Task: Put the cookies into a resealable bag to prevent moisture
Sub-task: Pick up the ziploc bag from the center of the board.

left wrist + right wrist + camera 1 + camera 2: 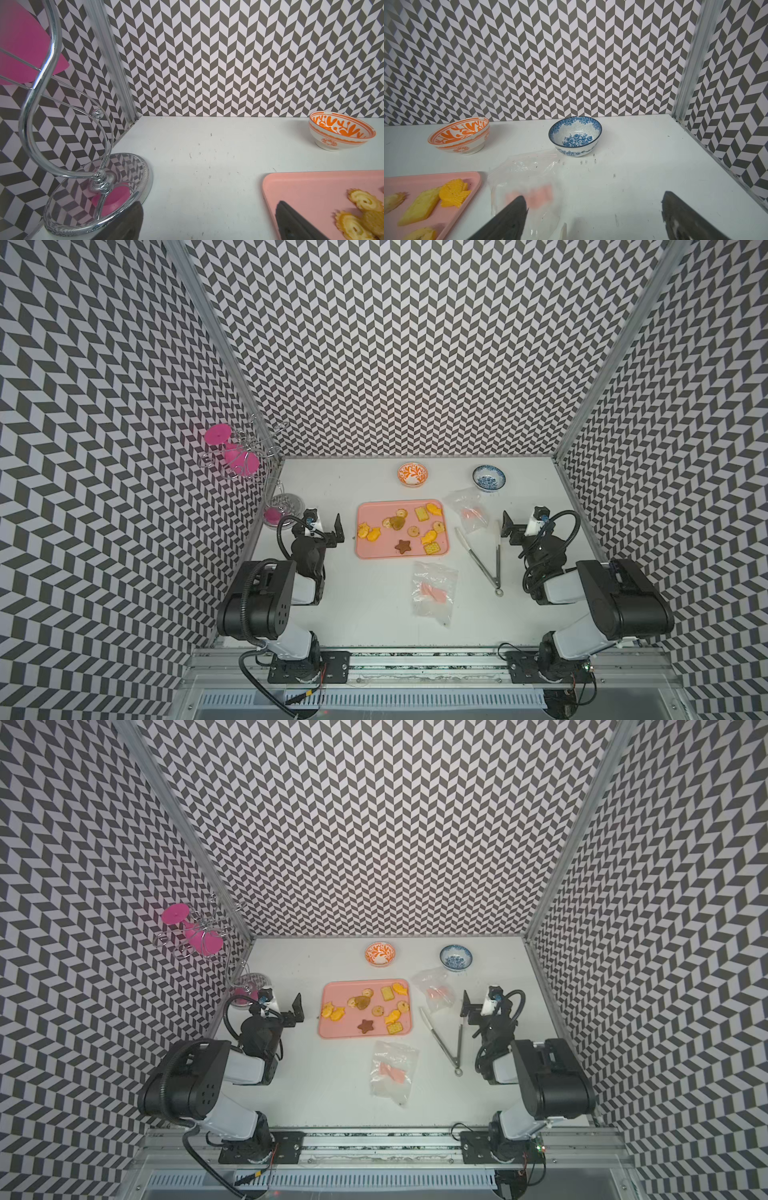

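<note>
The cookies lie spread on a pink tray at mid-table in both top views; most are yellow or tan, and one is a dark star. One clear resealable bag lies in front of the tray, and another bag lies to its right. My left gripper stands open just left of the tray, empty. My right gripper is open and empty right of the far bag. In the wrist views the left gripper and right gripper hold nothing.
Metal tongs lie between the tray and my right arm. An orange bowl and a blue bowl stand near the back wall. A chrome glass rack with pink glasses fills the back left corner beside my left gripper.
</note>
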Available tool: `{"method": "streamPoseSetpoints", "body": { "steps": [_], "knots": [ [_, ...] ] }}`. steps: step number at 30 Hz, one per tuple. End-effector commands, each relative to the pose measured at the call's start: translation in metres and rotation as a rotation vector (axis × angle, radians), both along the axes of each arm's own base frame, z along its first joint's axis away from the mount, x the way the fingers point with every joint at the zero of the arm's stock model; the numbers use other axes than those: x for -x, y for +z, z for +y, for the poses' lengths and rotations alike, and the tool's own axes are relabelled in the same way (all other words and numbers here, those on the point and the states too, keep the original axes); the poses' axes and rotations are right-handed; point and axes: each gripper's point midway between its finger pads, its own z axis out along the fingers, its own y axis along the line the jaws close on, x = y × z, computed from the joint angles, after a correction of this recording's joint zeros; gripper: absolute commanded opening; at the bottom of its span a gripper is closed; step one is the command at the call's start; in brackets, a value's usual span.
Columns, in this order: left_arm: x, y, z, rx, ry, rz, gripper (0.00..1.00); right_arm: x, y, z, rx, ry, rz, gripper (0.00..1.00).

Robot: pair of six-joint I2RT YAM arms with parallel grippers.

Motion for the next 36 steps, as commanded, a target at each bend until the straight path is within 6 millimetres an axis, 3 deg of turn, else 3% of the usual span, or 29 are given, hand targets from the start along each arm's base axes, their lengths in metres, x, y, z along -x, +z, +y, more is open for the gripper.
{"method": "streamPoseSetpoints", "body": {
  "steps": [1,22,29,32,36],
  "knots": [
    [-0.002,0.01,0.001,0.002,0.006,-0.032,1.0,0.0,0.015,0.001,0.005,0.004,-0.062,1.0],
    [-0.001,0.014,-0.002,-0.006,-0.011,-0.046,1.0,0.002,0.021,0.002,-0.001,0.009,-0.075,1.0],
    [0.001,0.054,-0.001,0.01,0.025,-0.036,1.0,0.005,0.061,0.015,0.016,0.089,-0.08,1.0],
    [-0.002,0.076,-0.005,0.086,0.015,-0.003,1.0,0.006,0.078,0.038,0.024,0.22,-0.04,1.0],
    [-0.003,0.084,-0.022,0.232,-0.014,0.137,1.0,0.021,0.101,0.071,0.097,0.385,-0.031,1.0]
  ]
}}
